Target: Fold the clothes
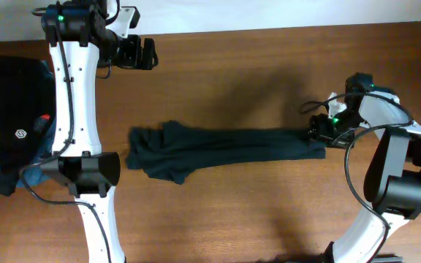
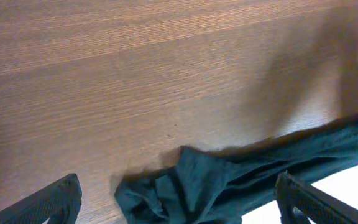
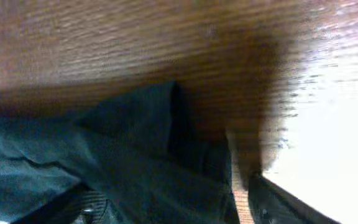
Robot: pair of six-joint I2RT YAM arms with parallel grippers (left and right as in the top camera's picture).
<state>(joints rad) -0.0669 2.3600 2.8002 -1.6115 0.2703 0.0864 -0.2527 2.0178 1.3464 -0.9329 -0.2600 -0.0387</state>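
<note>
Brown wood-grain counter (image 1: pixel 232 66) is filling the overhead view, with a white wall (image 1: pixel 269 13) strip running along the far edge. A dark teal garment (image 1: pixel 225 146) of soft, matte cloth is lying mid-counter, pulled into a long, narrow, creased band. Its left end is bunching into loose folds and its right end is squared off. The left gripper (image 1: pixel 146 52) is hanging near the far edge, well apart from the cloth, its black fingers (image 2: pixel 55 202) standing wide apart with nothing between them. The right gripper (image 1: pixel 319 133) is sitting at the band's right end. Its wrist view is blurred, with cloth covering the gap between the jaws, but it is not yet clamping. A black bundle (image 1: pixel 6 109) bearing a small white logo is lying at the left edge, partly cut off, with blue fabric peeking out beneath it.
</note>
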